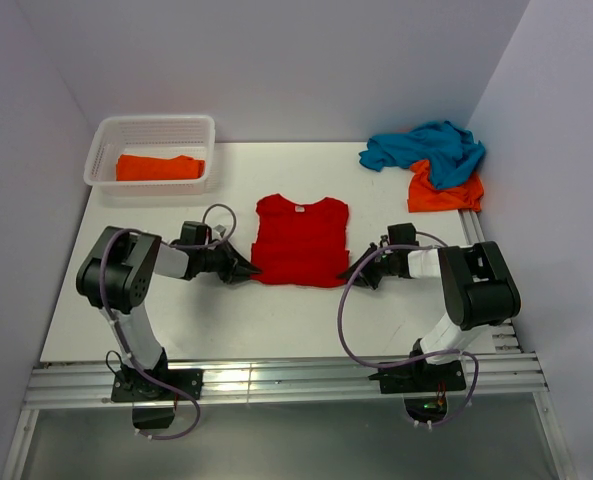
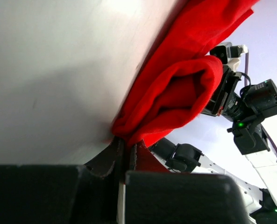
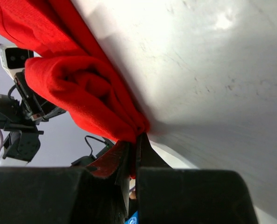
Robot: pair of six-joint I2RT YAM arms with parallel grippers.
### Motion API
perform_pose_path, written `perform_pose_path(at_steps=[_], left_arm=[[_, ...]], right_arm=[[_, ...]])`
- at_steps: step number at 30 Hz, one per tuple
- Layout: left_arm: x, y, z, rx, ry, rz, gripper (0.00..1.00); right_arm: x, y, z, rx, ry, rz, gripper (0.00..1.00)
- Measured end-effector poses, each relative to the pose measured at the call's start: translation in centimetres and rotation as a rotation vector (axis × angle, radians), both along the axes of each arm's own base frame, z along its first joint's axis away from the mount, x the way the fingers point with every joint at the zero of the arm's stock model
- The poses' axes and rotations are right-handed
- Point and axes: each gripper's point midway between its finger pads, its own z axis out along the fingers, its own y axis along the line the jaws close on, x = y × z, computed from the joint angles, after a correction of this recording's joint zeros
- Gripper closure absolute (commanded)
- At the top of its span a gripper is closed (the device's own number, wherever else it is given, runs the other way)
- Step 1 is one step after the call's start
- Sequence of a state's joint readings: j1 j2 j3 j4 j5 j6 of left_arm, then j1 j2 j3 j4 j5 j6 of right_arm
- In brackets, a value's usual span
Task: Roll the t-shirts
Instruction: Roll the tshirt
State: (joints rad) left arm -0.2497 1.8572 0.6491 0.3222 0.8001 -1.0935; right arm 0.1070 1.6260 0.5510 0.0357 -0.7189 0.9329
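Sitting at the far left corner of the white table [image 1: 276, 320], a white plastic lattice basket [image 1: 104, 135] holds one folded orange cotton t-shirt [image 1: 159, 167]. It lies flat on the basket floor, and nothing else shows inside.

The bright red short-sleeved cotton t-shirt [image 1: 299, 240] lies spread mid-table between the two arms, outside the basket. Its collar, with a small white label, points to the far wall and its hem points to the arm bases. The long axis runs near to far, with creases crossing it left to right.

The left gripper [image 1: 244, 270] is low at the hem's left corner, jaws pressed together and pinching red cloth. In the left wrist view its fingertips [image 2: 109, 156] clamp a bunched fold of the shirt [image 2: 175, 93] right at the table surface. The right gripper [image 1: 358, 272] is at the hem's right corner in the same way, pinching red cloth. In the right wrist view its fingertips [image 3: 115, 161] are closed on a gathered fold [image 3: 82, 93] against the table.

At the far right corner, a crumpled teal blue t-shirt [image 1: 426, 148] lies partly over a second orange t-shirt [image 1: 444, 192]. The two touch in a heap against the right wall, well apart from the red one.
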Motion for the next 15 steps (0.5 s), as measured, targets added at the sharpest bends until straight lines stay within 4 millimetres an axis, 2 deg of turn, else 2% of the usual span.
perform_pose_path(at_steps=[3, 6, 11, 15], left_arm=[[-1.4, 0.2, 0.0, 0.012, 0.016, 0.006, 1.00], [-4.5, 0.2, 0.0, 0.020, 0.066, 0.000, 1.00], [-10.5, -0.3, 0.1, 0.070, 0.130, -0.015, 1.00], [-14.1, -0.2, 0.4, 0.102, 0.170, 0.003, 1.00]], right_arm=[[-0.6, 0.0, 0.0, 0.001, 0.015, 0.012, 1.00], [-2.0, -0.2, 0.2, -0.005, 0.025, 0.024, 1.00], [-6.3, -0.6, 0.3, -0.007, 0.050, 0.044, 1.00], [-9.8, -0.8, 0.7, 0.006, 0.051, 0.057, 1.00]])
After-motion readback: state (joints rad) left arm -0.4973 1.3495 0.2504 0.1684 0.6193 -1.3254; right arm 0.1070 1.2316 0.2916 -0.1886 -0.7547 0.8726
